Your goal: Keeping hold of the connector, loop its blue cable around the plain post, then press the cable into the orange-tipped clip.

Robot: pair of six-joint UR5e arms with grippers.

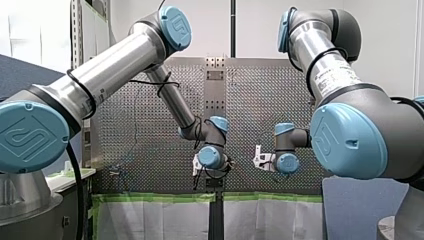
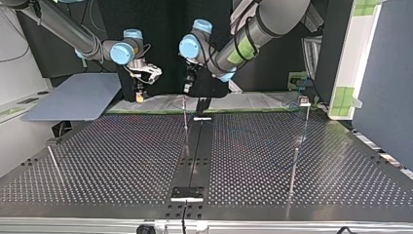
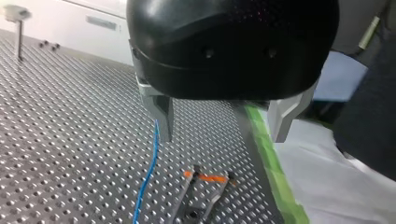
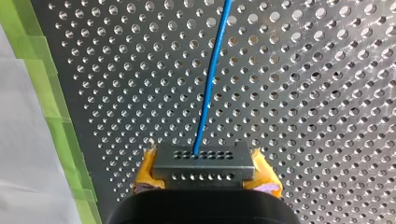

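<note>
While my right gripper (image 4: 206, 176) clamps the connector (image 4: 204, 160), my left gripper (image 3: 222, 125) gapes, clip (image 3: 204, 187) ahead.

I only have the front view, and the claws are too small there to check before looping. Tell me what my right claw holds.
Observer: In the right wrist view, the right claw, with yellow pads, is shut on a dark grey rectangular connector.
Operator: Trace its cable.
Observer: The thin blue cable leaves the connector's holed face and runs ahead over the perforated metal table.
Operator: Report the left claw.
Observer: The left claw is open, with the orange-tipped metal clip on the table ahead of it.
</note>
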